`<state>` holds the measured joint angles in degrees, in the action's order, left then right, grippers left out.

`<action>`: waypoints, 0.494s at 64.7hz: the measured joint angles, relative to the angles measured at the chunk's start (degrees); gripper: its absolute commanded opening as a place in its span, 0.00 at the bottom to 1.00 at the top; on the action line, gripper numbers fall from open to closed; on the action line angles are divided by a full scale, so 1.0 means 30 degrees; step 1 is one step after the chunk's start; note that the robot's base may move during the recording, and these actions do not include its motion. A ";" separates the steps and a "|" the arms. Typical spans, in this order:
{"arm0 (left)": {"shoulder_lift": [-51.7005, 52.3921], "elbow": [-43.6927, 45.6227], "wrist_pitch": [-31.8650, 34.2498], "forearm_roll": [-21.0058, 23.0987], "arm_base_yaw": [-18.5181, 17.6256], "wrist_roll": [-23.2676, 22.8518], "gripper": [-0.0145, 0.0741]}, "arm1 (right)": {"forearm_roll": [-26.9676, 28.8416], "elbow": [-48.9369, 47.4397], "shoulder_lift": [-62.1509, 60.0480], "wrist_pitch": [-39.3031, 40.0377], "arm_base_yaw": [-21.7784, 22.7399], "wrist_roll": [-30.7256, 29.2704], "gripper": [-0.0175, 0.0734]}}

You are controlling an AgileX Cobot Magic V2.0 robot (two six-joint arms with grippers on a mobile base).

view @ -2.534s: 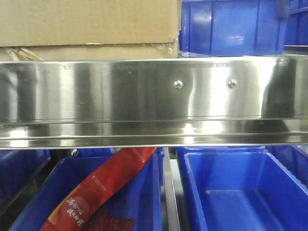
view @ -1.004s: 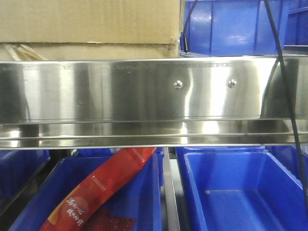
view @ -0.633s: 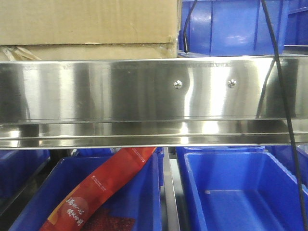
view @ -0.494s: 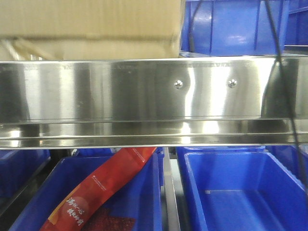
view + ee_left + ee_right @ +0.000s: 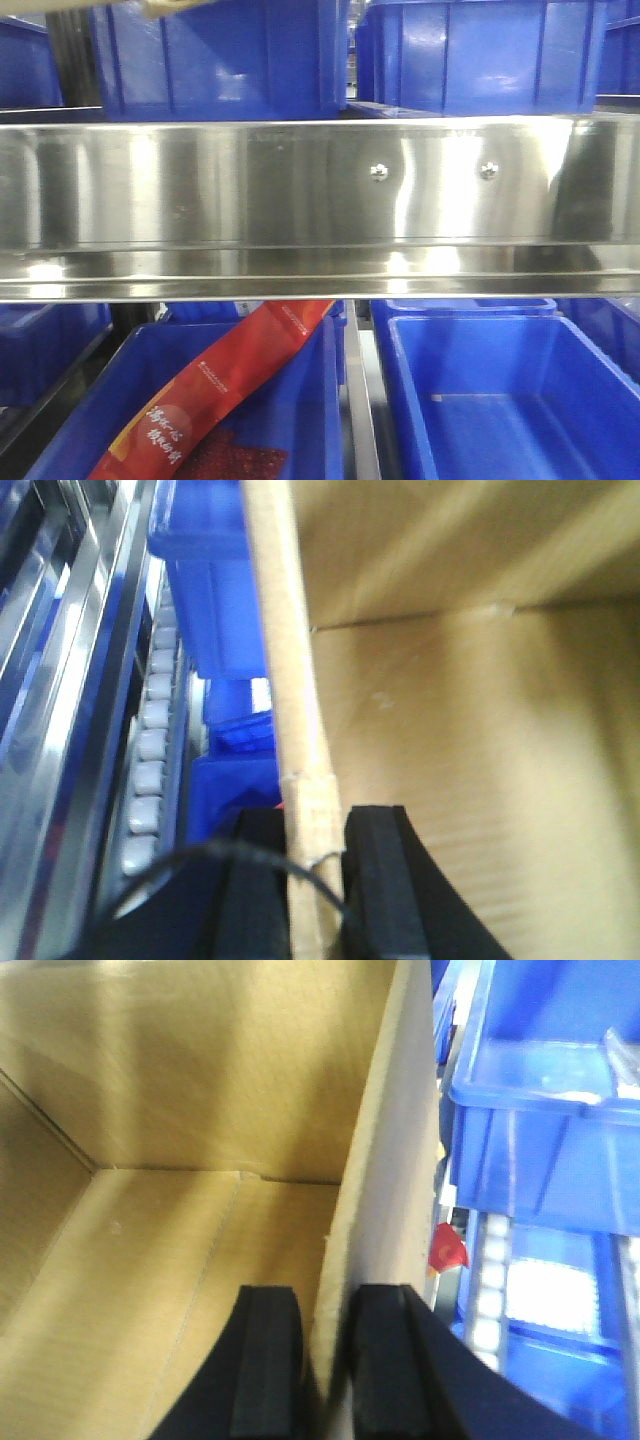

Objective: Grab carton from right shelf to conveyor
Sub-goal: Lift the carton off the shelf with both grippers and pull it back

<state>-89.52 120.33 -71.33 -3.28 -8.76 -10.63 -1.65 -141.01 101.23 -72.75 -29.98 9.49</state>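
Note:
The carton (image 5: 470,730) is an open brown cardboard box and fills both wrist views. My left gripper (image 5: 310,825) is shut on its left wall, one black finger (image 5: 375,880) inside and one outside. On the right wall my right gripper (image 5: 328,1305) is shut the same way, with the carton's inside (image 5: 200,1110) to its left. In the front view only a tan sliver of the carton (image 5: 150,8) shows at the top edge, above the right shelf's shiny steel rail (image 5: 250,190). The conveyor is out of view.
Blue plastic bins (image 5: 220,60) stand on the shelf level behind the rail, with more bins (image 5: 500,400) below. A red snack packet (image 5: 220,390) leans in the lower left bin. White rollers (image 5: 150,760) run along the rack beside the carton.
The carton has risen off the shelf and almost out of the front view, uncovering the blue bin behind it. The black cables have left the front view.

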 measured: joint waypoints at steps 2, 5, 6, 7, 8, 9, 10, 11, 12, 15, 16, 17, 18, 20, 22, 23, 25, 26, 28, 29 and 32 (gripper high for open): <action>0.0046 0.0000 -0.0086 -0.0228 -0.0367 -0.0237 0.15 | -0.0054 0.0572 -0.0354 0.0000 0.0031 -0.0036 0.12; 0.0068 0.0000 -0.0173 -0.0556 -0.0854 -0.0451 0.15 | -0.0253 0.1892 -0.1041 0.0000 0.0043 -0.0063 0.12; 0.0068 0.0000 -0.0176 -0.0680 -0.1024 -0.0528 0.15 | -0.0367 0.2250 -0.1242 0.0000 0.0075 -0.0063 0.12; 0.0096 0.0000 -0.0206 -0.0857 -0.1300 -0.0642 0.15 | -0.0513 0.2794 -0.1552 0.0000 0.0075 -0.0063 0.12; 0.0096 0.0000 -0.0250 -0.0991 -0.1491 -0.0736 0.15 | -0.0626 0.3171 -0.1763 0.0000 0.0075 -0.0063 0.12; 0.0096 0.0000 -0.0252 -0.1131 -0.1693 -0.0837 0.15 | -0.0812 0.3549 -0.2087 0.0000 0.0075 -0.0075 0.12; 0.0096 0.0000 -0.0281 -0.1280 -0.1898 -0.0953 0.15 | -0.0950 0.3922 -0.2303 0.0000 0.0075 -0.0075 0.12; 0.0096 0.0000 -0.0349 -0.1425 -0.2213 -0.1080 0.15 | -0.1080 0.4305 -0.2523 0.0000 0.0075 -0.0075 0.12; 0.0096 0.0000 -0.0398 -0.1676 -0.2431 -0.1206 0.15 | -0.1225 0.4691 -0.2748 0.0000 0.0075 -0.0075 0.12; 0.0096 0.0000 -0.0528 -0.2299 -0.3207 -0.1569 0.15 | -0.1743 0.6041 -0.3522 0.0000 0.0075 -0.0075 0.12; 0.0096 0.0000 -0.0592 -0.2479 -0.3434 -0.1697 0.15 | -0.1862 0.6594 -0.3745 0.0000 0.0075 -0.0075 0.12; 0.0096 0.0000 -0.0586 -0.2651 -0.3653 -0.1797 0.15 | -0.1967 0.6954 -0.3966 0.0000 0.0075 -0.0075 0.12; 0.0096 0.0000 -0.0635 -0.2821 -0.3872 -0.1892 0.15 | -0.2133 0.7296 -0.4290 0.0000 0.0075 -0.0075 0.12; 0.0096 0.0000 -0.0675 -0.3117 -0.4381 -0.2121 0.15 | -0.2316 0.7937 -0.4692 0.0000 0.0075 -0.0075 0.12; 0.0096 0.0000 -0.0762 -0.3408 -0.4750 -0.2222 0.15 | -0.2436 0.8515 -0.5070 0.0000 0.0075 -0.0075 0.12; 0.0096 0.0000 -0.0760 -0.3509 -0.4921 -0.2294 0.15 | -0.2486 0.8888 -0.5251 0.0000 0.0075 -0.0075 0.12; 0.0096 -0.0037 -0.0834 -0.3720 -0.5316 -0.2468 0.15 | -0.2616 0.9420 -0.5658 0.0000 0.0075 -0.0075 0.12; 0.0096 -0.0077 -0.0834 -0.3764 -0.5460 -0.2513 0.15 | -0.2652 0.9599 -0.5801 0.0000 0.0075 -0.0075 0.12; 0.0096 -0.0120 -0.0879 -0.3904 -0.5725 -0.2651 0.15 | -0.2698 0.9828 -0.6052 -0.0040 0.0084 -0.0075 0.12; 0.0096 -0.0148 -0.0914 -0.3946 -0.5911 -0.2701 0.15 | -0.2779 1.0014 -0.6211 -0.0034 0.0084 -0.0075 0.12; 0.0096 -0.0354 -0.0956 -0.4122 -0.6227 -0.2797 0.15 | -0.2862 1.0277 -0.6451 -0.0085 0.0116 -0.0075 0.12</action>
<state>-89.24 119.27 -74.19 -15.65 -27.44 -19.02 -10.23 -110.18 81.88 -73.01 -29.63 9.27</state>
